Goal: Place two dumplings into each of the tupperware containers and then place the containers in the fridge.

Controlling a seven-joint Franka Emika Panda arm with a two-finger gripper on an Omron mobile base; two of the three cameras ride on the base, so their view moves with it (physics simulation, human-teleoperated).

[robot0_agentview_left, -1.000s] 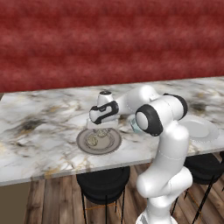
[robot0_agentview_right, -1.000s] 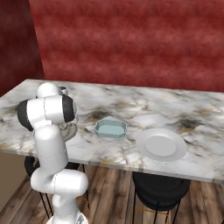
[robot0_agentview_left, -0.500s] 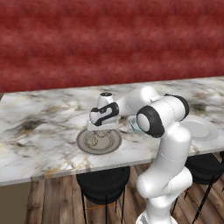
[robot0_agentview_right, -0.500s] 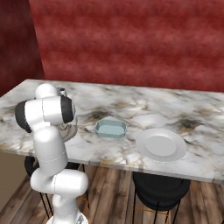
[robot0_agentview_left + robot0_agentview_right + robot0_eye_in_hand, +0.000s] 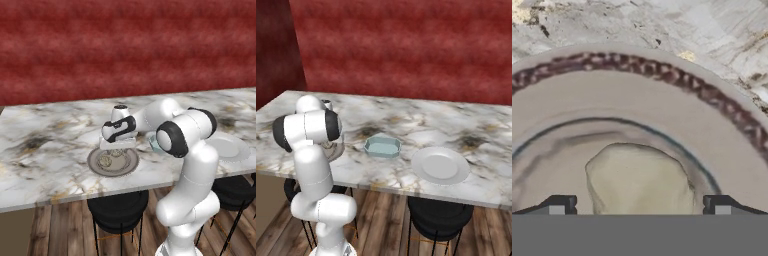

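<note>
- The gripper (image 5: 637, 206) is standing spread wide, its two dark fingertips (image 5: 558, 206) flanking a pale tan dumpling (image 5: 641, 180) in the hand view, with no contact visible between the tips and it.
- That dumpling is lying on the inner well of the grey-brown plate (image 5: 113, 162), whose speckled rim (image 5: 662, 75) is curving across the hand view.
- In the left base view the hand is hanging low over this plate, and two dumplings are showing there: one (image 5: 105, 161) toward the left, another (image 5: 117, 153) partly under the hand.
- The plate is sitting on the marble desk (image 5: 45, 145), near its front edge.
- One light-blue tupperware container (image 5: 383, 147) is resting on the desk between the arm and the round white plate (image 5: 440, 165), apart from both and holding nothing.
- Black stools (image 5: 119, 210) are standing beneath the desk on the wooden floor.
</note>
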